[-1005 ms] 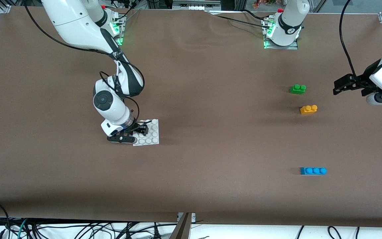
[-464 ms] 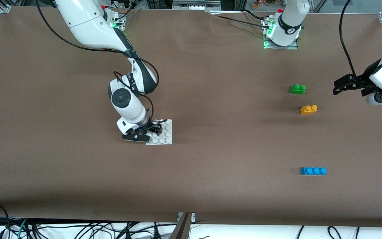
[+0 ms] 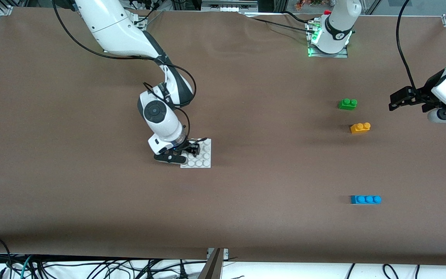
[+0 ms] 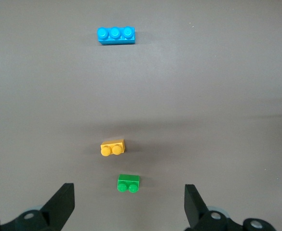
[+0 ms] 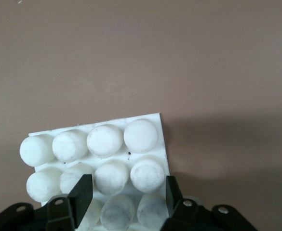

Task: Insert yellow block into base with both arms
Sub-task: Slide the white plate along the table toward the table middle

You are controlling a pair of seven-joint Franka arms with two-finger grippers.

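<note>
Over mid-table, right gripper (image 3: 189, 152) bent down, fingers clamping base (image 3: 201, 159), left gripper (image 3: 395, 101) hovering, fingers spread

Even, diffuse light from overhead falls on the brown table (image 3: 246, 186), bright enough for clean colour and free of glare. Shadows are soft: a faint dark smudge lies beside the yellow block (image 3: 360, 128) toward the right arm's end, and a broader one lies beside the base (image 3: 201, 157). Green lamps glow at the arm mounts. The front view is sharp. In the right wrist view the base's (image 5: 97, 159) close studs look slightly soft.
</note>
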